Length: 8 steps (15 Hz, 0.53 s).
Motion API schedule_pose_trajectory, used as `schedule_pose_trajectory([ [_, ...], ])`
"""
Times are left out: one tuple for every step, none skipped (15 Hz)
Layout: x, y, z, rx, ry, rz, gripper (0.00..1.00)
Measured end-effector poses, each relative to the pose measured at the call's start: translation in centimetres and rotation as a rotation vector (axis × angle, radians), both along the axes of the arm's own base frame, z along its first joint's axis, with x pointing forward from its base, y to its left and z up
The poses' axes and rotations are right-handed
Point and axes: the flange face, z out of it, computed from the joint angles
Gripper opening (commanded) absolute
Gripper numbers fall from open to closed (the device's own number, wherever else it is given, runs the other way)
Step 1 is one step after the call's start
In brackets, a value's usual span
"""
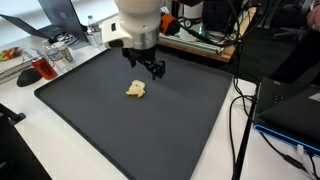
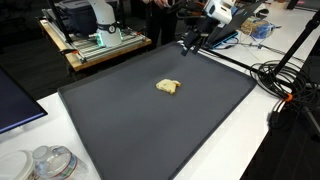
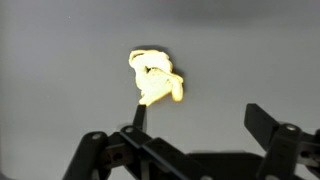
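In an exterior view: black gripper hangs above the dark grey mat on the white desk. A small crumpled pale-yellow lump lies near it on the mat, not touching. In an exterior view, the gap looks wider. The wrist view shows the fingers: apart and empty, with the lump ahead of one tip.

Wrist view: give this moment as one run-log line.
gripper: open, empty, hovering | small crumpled pale-yellow lump: lying on dark grey mat, untouched
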Motion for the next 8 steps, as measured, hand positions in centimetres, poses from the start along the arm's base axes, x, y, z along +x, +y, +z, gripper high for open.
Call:
schedule_pose_trajectory([
  [0.5, -0.6, -0.4, 0.0, 0.007, -0.013, 1.0],
  [0.9, -1.2, -0.8, 0.005, 0.009, -0.028, 1.0],
  [1.2, -1.9, -1.2, 0.015, 0.013, -0.044, 1.0],
  [1.5, -2.6, -1.6, 0.032, 0.017, -0.063, 1.0],
  [1.8, -3.2, -1.9, 0.058, 0.017, -0.081, 1.0],
  [2.1, -3.8, -2.2, 0.089, 0.007, -0.093, 1.0],
  [2.4, -4.2, -2.4, 0.123, -0.013, -0.1, 1.0],
  [2.6, -4.6, -2.8, 0.154, -0.038, -0.099, 1.0],
])
